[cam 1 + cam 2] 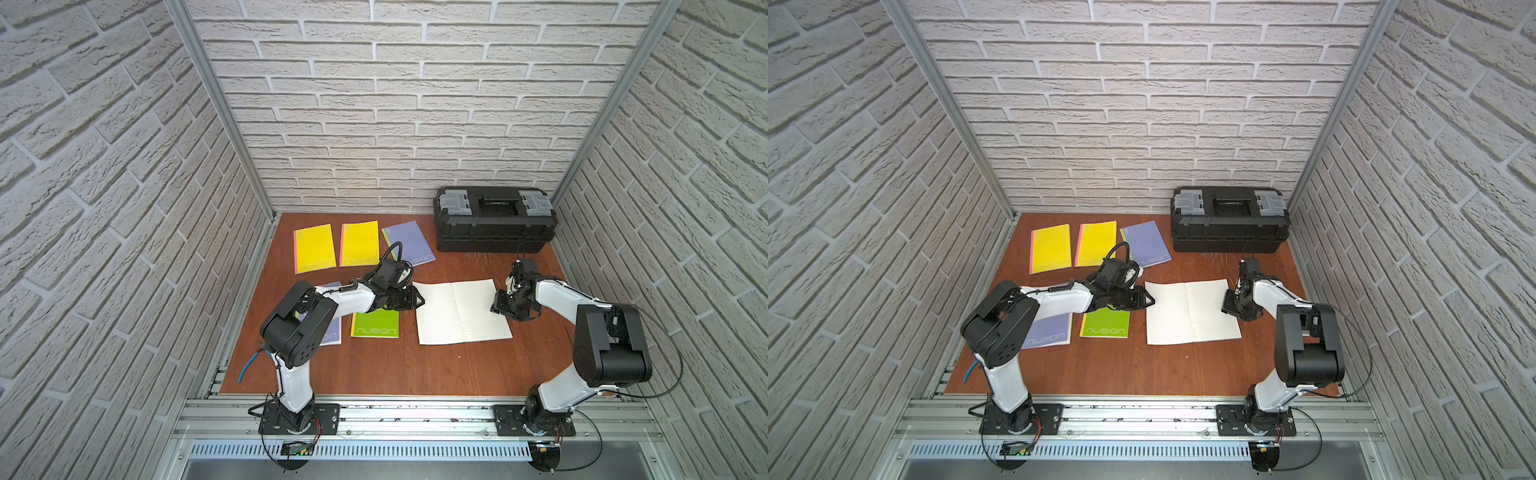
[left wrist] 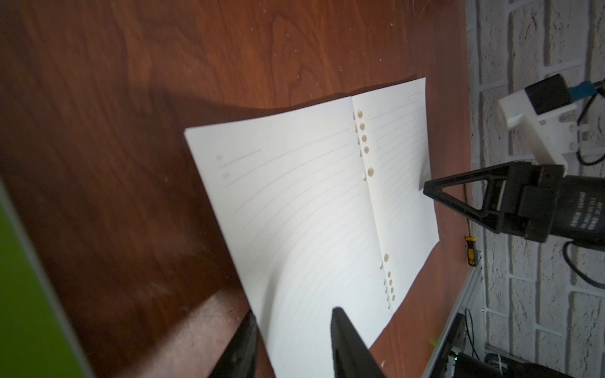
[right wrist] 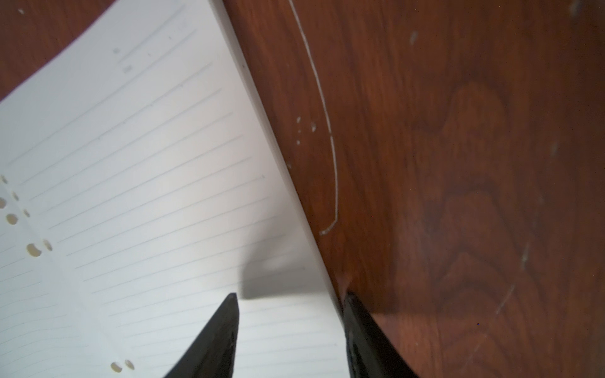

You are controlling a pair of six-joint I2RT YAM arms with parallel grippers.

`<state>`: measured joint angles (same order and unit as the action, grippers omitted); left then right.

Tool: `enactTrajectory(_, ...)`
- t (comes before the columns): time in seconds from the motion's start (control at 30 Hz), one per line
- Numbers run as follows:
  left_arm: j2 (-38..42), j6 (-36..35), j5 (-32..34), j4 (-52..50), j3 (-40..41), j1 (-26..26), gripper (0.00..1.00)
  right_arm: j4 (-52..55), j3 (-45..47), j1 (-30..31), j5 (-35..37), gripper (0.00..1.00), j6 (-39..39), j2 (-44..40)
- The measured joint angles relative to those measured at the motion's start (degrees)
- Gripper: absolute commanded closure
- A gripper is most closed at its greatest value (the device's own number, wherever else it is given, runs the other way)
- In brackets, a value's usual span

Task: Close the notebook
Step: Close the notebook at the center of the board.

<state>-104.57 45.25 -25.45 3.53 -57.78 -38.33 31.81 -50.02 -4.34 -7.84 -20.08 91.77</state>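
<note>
The notebook (image 1: pixel 461 311) (image 1: pixel 1192 311) lies open and flat on the brown table, showing cream lined pages with punched holes along the spine (image 2: pixel 370 196). My left gripper (image 1: pixel 419 300) (image 1: pixel 1151 300) is low at its left edge. In the left wrist view the gripper (image 2: pixel 294 319) is open, one finger just outside the page edge and one over the page (image 2: pixel 311 196). My right gripper (image 1: pixel 497 305) (image 1: pixel 1227 305) is at the right edge. It is open too (image 3: pixel 289 297), straddling the edge of the right page (image 3: pixel 147 163).
A black toolbox (image 1: pixel 494 220) stands at the back right. Closed notebooks lie at the back left: two yellow (image 1: pixel 314 248) (image 1: pixel 359 243) and one purple (image 1: pixel 409 243). A green one (image 1: pixel 375 324) and another purple one (image 1: pixel 332 334) lie under my left arm. A small screwdriver (image 2: pixel 470 252) lies by the right wall.
</note>
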Motion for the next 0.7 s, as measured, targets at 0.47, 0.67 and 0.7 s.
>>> enactTrajectory(0.47,0.81,0.13,-0.57,0.39,0.09,0.0,0.64,-2.05,-0.2,1.7,-2.58,0.49,0.04,0.63)
enactTrajectory(0.67,0.81,0.44,-0.52,0.24,0.11,0.0,0.67,-2.43,-0.22,2.71,-2.99,0.5,0.07,0.7)
enactTrajectory(0.7,0.81,0.42,-0.48,0.09,0.09,0.0,0.68,-2.43,-0.22,2.86,-3.08,0.49,0.04,0.7)
